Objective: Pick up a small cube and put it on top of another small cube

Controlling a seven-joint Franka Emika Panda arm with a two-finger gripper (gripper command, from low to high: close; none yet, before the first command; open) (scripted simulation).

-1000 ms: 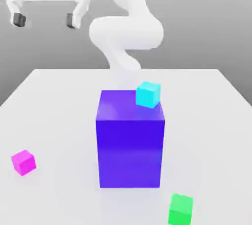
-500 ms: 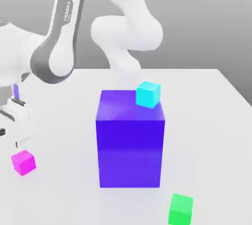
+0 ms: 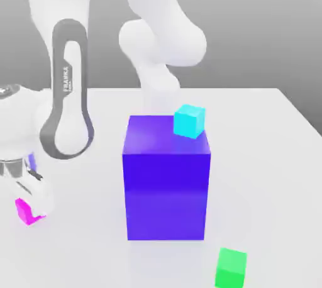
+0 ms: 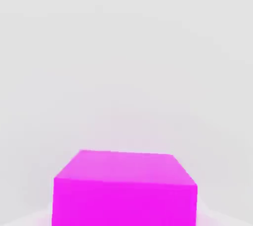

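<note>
Gripper (image 3: 30,202): white two-finger unit, set low over the table (image 3: 264,155) at the exterior view's left, jaws drawn in around the magenta cube (image 3: 24,211), which sits on the table surface partly hidden behind a white finger. Magenta cube in the hand view (image 4: 123,190): close below the camera, top face and one side face visible, plain and unmarked, pale table beyond it. Green cube (image 3: 231,268): small, same size as the magenta one, standing on the table near the front edge toward the exterior view's right, well apart from the gripper and nothing on top of it. Blue block (image 3: 166,183): large, upright, middle of the table, between the magenta and green cubes. Cyan cube (image 3: 189,121): small, resting on the blue block's top at its far right corner. Arm (image 3: 66,114): white with a grey link, reaching down from above at the left.
</note>
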